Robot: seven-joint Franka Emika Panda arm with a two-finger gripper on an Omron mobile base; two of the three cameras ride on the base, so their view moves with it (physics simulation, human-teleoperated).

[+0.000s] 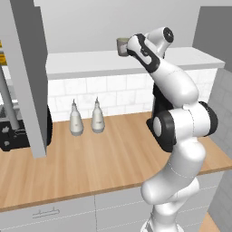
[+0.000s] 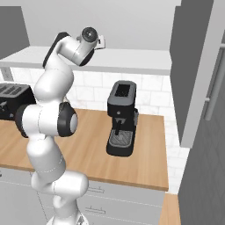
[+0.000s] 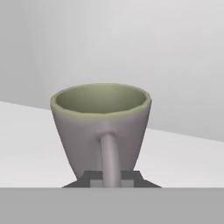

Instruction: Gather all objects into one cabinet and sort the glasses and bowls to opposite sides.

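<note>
At the bottom centre of the hand view the gripper (image 3: 111, 177) is clamped on the handle of the grey mug (image 3: 101, 127): the two dark fingertips (image 3: 90, 178) sit tight against either side of the handle's lower end, with no gap showing. The handle runs straight up the frame from the fingers to the mug's wall, so the mug lies directly ahead of the fingers, upright, its greenish inside open toward the top of the frame. Any lift, I judge, turns on that grip: the mug's weight hangs forward of the fingers, so it may tip about the handle if the hold is slack.

Behind the mug lies the cabinet's white bottom board (image 3: 26, 144), on which the mug appears to stand, and past that the pale grey inner wall (image 3: 175, 52).

In the left base view the mug (image 1: 122, 46) sits at upper centre on that board (image 1: 81, 63), at the end of the raised arm. Lower in that frame, the wooden counter (image 1: 104, 158) carries two white bottles (image 1: 76, 120). In the right base view a black coffee machine (image 2: 121, 118) stands at centre on the counter, a toaster (image 2: 11, 101) at the left edge.
</note>
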